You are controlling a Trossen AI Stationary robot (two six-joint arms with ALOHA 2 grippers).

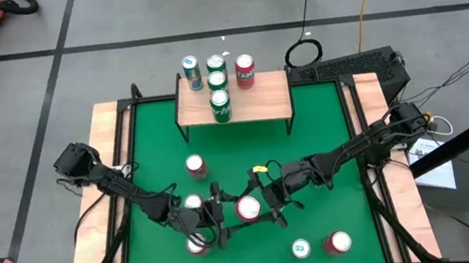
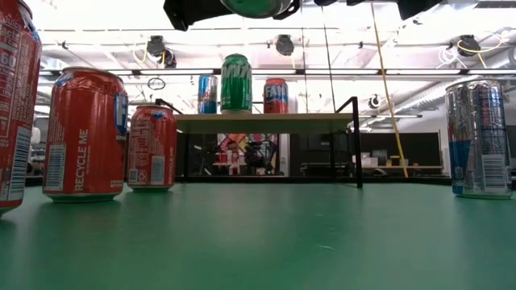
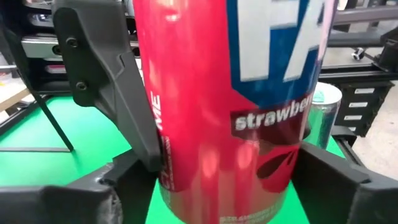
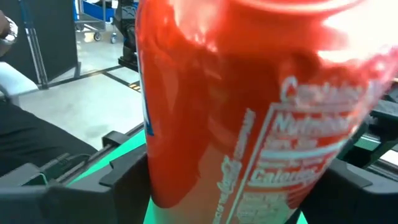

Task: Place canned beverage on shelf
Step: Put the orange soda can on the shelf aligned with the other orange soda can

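Tabletop [image 1: 324, 139]: left end effector [image 3: 230, 180], right end effector [image 4: 242, 186] clamp red can [image 1: 248, 208] (label cropped).

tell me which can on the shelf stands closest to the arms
The green can, alone near the shelf's front edge. The blue can, red can and another green can stand along the back edge, the third green can mid-shelf.
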